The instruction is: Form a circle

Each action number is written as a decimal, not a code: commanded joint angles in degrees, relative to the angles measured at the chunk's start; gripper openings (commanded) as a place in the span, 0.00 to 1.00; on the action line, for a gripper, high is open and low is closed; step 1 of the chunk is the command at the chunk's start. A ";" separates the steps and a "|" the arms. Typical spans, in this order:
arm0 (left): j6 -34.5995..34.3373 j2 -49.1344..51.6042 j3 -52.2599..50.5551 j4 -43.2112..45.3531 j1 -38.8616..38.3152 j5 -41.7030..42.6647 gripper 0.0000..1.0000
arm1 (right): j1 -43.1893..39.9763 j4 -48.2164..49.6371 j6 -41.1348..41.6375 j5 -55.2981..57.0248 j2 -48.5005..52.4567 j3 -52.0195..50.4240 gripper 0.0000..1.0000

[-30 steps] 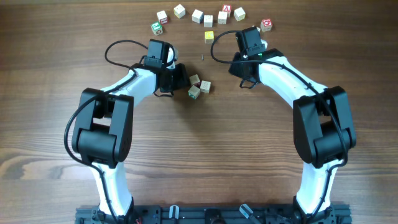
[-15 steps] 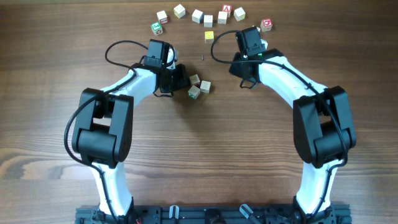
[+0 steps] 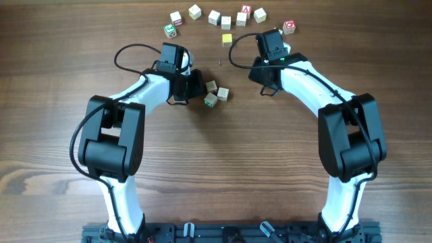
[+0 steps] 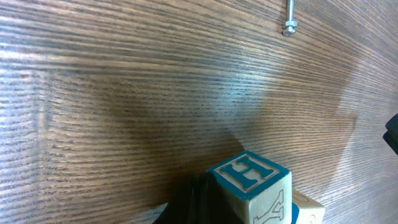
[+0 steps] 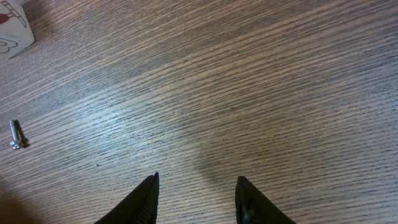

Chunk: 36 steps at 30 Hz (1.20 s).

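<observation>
The left claw [image 3: 200,86] is sitting with its fingers pressed together, gripping nothing, its tip right up beside the cluster of three letter cubes [image 3: 216,93]. That cluster is lying directly at the claw's tip, and it is all that is showing of the circle: no ring is appearing anywhere. In the left wrist view the H cube [image 4: 252,180] is standing immediately beside the dark finger. It is showing a raised teal letter on top and a carved shape on the pale wood of its side. A second cube [image 4: 309,210] is peeking out just behind it. Whether finger and cube are truly touching is hard to tell from that angle.

These cubes are looking light, rigid and square-edged. They are likely sliding easily over the smooth grain of the wooden table [image 3: 54,101], and turning if pushed off-centre. Pinching one by two opposite flat faces, or nudging it squarely on a face, is looking safest.

Farther ahead of the claw a small metal screw [image 4: 289,25] is lying on bare wood. Beyond it is sitting the yellow cube [image 3: 227,39], and farthest out the loose arc of cubes [image 3: 214,17]. The right claw [image 5: 198,182] is hanging open over bare boards, nothing between its fingers, the screw off to its left.
</observation>
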 commanded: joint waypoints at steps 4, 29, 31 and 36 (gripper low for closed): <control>-0.26 0.94 -0.44 -2.62 -0.22 0.42 0.04 | 0.17 0.04 0.63 1.46 0.13 0.42 0.40; -0.11 0.31 -0.44 -2.38 -0.22 1.60 0.04 | 0.17 0.04 0.63 1.49 0.13 0.42 0.40; -0.13 0.31 -0.44 -2.36 -0.22 2.19 0.04 | 0.17 0.04 0.63 1.51 0.13 0.42 0.40; -0.13 0.31 -0.44 -2.36 -0.22 2.36 0.04 | 0.17 0.04 0.63 1.66 0.13 0.42 0.40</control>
